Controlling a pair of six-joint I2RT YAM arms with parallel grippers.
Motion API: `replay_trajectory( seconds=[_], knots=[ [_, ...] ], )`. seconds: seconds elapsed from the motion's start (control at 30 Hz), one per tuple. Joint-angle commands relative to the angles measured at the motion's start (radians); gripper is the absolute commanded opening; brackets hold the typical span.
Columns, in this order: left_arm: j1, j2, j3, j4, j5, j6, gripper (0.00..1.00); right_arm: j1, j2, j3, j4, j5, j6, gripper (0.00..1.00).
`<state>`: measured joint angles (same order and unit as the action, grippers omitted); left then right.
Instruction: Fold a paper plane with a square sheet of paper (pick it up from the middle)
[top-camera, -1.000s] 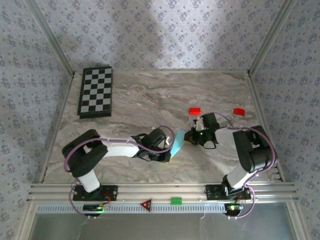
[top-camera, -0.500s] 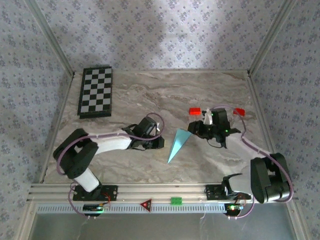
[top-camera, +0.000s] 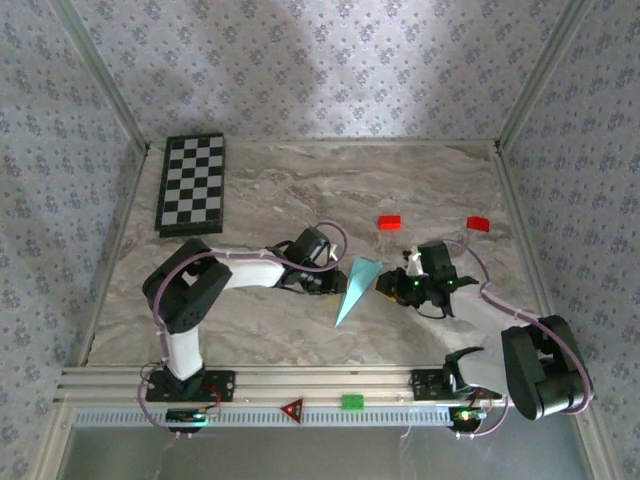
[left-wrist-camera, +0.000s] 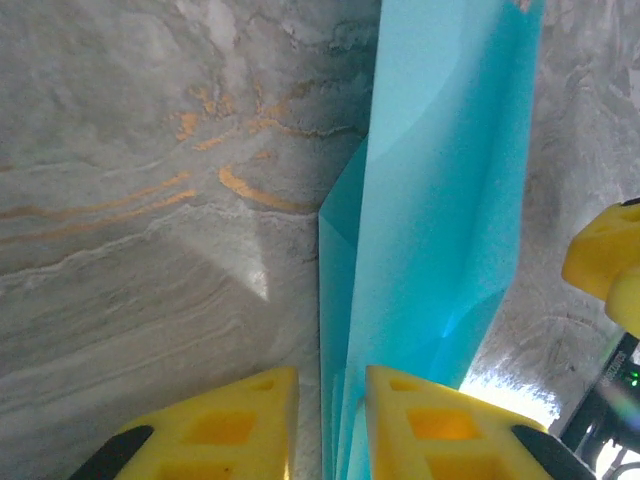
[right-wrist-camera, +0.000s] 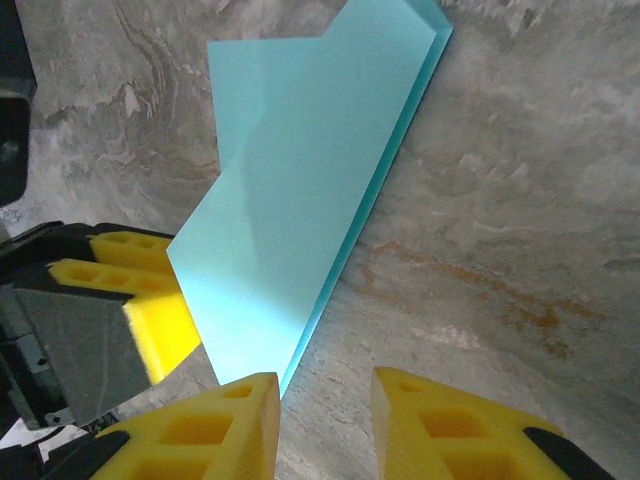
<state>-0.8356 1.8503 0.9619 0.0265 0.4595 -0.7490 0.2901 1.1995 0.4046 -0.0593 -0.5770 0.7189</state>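
Paper plane (top-camera: 355, 290) is down on the marble table (top-camera: 260, 190), wide end away from the arm bases and tip pointing back toward them. Left gripper (left-wrist-camera: 332, 400) sits at the plane's left edge. Its yellow fingers (left-wrist-camera: 240, 430) are close together with the folded edge running up through the narrow gap. The right finger is against the paper and there's a thin dark sliver on the other side, so I can't tell if it's actually clamped. Right gripper (right-wrist-camera: 327, 400) is at the plane's right side with its jaws spread. I see bare table between them, and the plane's edge ends just at the inner face of one finger. Two red blocks sit beyond the plane's wide end, one (top-camera: 389, 222) near and one (top-camera: 478, 223) further right. Chessboard (top-camera: 191, 184) is well off to the plane's far left.
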Motion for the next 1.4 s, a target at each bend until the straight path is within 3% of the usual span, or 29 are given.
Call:
replay_trajectory(
  seconds=[0.0, 0.3, 0.5, 0.83, 1.0, 1.23, 1.37],
  knots=[
    [0.003, 0.019, 0.025, 0.036, 0.055, 0.012, 0.25, 0.023, 0.025, 0.0, 0.003, 0.025, 0.019, 0.32],
    [0.004, 0.052, 0.017, 0.107, 0.145, -0.001, 0.26, 0.078, 0.139, 0.04, 0.002, 0.049, 0.01, 0.18],
    [0.002, 0.063, 0.009, 0.17, 0.194, -0.02, 0.26, 0.094, 0.192, 0.059, 0.007, 0.056, 0.011, 0.15],
    [0.0, 0.045, -0.007, 0.213, 0.212, -0.033, 0.1, 0.091, 0.178, 0.066, 0.001, 0.046, 0.018, 0.16],
    [-0.007, -0.039, -0.054, 0.203, 0.123, -0.033, 0.05, 0.083, 0.091, 0.074, -0.047, 0.048, 0.028, 0.2],
    [-0.053, -0.19, -0.065, -0.036, -0.184, 0.021, 0.03, 0.097, -0.039, 0.095, -0.006, 0.025, 0.109, 0.37],
    [-0.086, -0.234, -0.051, -0.138, -0.307, 0.021, 0.02, 0.142, -0.018, 0.12, 0.055, 0.021, 0.158, 0.4]
  ],
)
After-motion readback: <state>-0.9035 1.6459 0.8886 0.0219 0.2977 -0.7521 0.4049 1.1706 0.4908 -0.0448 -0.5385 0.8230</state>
